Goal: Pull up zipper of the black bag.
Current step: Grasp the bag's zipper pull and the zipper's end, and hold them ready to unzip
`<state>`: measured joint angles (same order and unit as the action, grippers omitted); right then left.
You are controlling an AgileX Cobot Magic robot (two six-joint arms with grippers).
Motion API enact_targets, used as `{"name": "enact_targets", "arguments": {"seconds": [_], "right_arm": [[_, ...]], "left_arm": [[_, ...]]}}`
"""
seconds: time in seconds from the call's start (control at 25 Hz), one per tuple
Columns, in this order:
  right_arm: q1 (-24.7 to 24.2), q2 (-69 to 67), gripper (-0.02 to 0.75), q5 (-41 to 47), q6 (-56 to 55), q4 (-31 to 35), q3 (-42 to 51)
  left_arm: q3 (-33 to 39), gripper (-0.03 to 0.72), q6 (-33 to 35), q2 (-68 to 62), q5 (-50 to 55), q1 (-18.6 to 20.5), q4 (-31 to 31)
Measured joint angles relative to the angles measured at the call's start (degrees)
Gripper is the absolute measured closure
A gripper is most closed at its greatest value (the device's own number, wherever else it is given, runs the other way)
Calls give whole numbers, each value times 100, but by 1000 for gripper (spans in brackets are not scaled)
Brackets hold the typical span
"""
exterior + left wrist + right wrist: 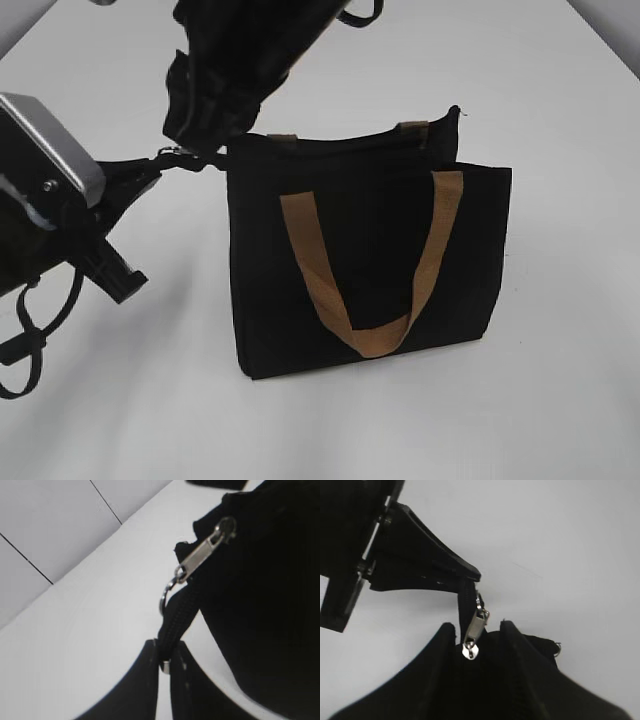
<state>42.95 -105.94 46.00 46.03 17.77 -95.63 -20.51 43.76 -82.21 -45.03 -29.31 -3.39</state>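
Note:
The black bag [370,270] stands upright on the white table, with a tan handle [370,300] hanging down its front. My left gripper [158,166] [165,652] is shut on the black tail of the zipper and holds it taut off the bag's top left corner. The silvery zipper pull [200,557] [474,627] sits at that corner. My right gripper [200,140] [476,630] comes down from above with its fingers apart, the pull and black bag fabric between them. The left gripper's fingers also show in the right wrist view [465,575].
The white table [540,100] spreads around the bag on all sides. The second tan handle's tabs [413,127] show at the bag's back rim. Loose cables [30,330] hang from the left arm at the lower left.

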Motion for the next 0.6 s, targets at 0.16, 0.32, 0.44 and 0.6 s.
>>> {"name": "enact_targets", "arguments": {"seconds": [0.16, 0.32, 0.44, 0.6], "right_arm": [[0, -67, 494, -7, -12, 72, 0], [0, -181, 494, -132, -12, 79, 0], [0, -294, 494, -346, -12, 156, 0], [0, -385, 494, -571, -12, 336, 0]], "left_arm": [[-84, 660, 891, 0, 129, 0, -171], [-85, 660, 1451, 0, 193, 0, -229], [-85, 660, 1548, 0, 198, 0, -235], [-85, 660, 1567, 0, 174, 0, -235]]}}
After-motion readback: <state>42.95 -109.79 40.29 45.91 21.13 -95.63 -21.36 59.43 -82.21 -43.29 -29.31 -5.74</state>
